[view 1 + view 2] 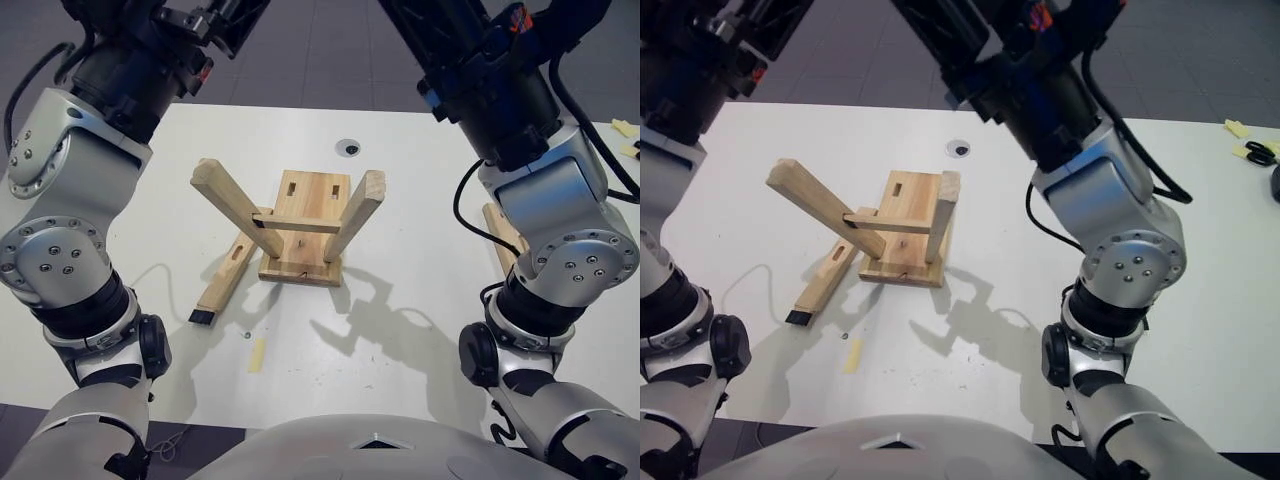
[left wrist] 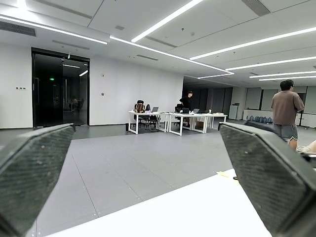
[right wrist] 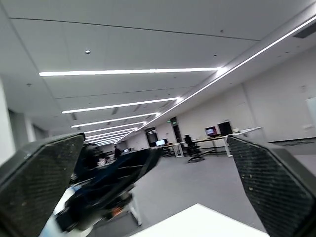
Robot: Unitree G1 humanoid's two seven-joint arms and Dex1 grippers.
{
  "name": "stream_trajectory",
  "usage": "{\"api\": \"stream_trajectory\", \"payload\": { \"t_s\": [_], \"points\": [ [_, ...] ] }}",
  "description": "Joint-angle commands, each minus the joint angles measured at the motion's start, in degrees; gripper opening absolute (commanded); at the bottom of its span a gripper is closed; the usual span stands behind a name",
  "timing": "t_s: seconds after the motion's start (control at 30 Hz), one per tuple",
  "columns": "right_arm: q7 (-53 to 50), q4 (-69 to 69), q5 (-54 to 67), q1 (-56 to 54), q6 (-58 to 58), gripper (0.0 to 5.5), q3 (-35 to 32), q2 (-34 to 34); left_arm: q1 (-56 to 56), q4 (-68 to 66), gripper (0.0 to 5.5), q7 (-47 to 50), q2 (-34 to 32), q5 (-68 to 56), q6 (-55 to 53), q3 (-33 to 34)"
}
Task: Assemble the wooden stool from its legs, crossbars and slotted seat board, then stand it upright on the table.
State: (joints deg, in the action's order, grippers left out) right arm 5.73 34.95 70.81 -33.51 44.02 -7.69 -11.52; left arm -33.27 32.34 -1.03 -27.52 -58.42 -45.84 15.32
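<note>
Left pincer [image 2: 145, 129] wide, right pincer [image 3: 157, 139] wide; stool [image 1: 300, 225] half-built, seat-down on table [image 1: 420, 200].

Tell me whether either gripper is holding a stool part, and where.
Nothing is held. The left gripper and right gripper are both open and empty; the partly assembled pale wooden stool lies on the white table.

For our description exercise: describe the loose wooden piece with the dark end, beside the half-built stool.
Find the white table, then the half-built stool at its middle. Left of it lies the loose piece: flat, slotted, dark-ended, unlike the raised legs.
</note>
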Motion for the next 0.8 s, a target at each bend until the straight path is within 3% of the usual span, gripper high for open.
{"api": "stream_trajectory", "payload": {
  "t_s": [0.03, 0.2, 0.47, 0.63, 0.8],
  "points": [
    [6.0, -2.5, -5.9, 10.8, 1.7, 5.33, 6.2, -4.1, 15.0, -3.8, 5.4, -2.2, 0.5, 7.0, -1.3, -6.9],
    [13.0, -4.8, -13.2, 16.7, -0.1, 5.33, 10.8, -7.2, 25.6, -6.7, 5.4, -0.8, 5.9, 15.1, 3.8, -12.9],
    [13.7, -5.9, -14.0, 17.4, -1.0, 5.33, 9.5, -5.6, 23.8, -4.9, 5.4, 0.6, 10.4, 14.6, 5.4, -13.3],
    [11.8, -5.4, -10.6, 10.6, -1.5, 5.33, 5.3, -4.9, 15.9, -3.2, 5.4, 0.8, 8.9, 11.5, 4.9, -10.0],
    [10.0, -6.2, -8.6, 0.2, -1.9, 5.33, 2.2, -5.2, 8.4, -6.7, 5.4, 2.0, 8.3, 2.8, 4.7, -0.9]
  ]
}}
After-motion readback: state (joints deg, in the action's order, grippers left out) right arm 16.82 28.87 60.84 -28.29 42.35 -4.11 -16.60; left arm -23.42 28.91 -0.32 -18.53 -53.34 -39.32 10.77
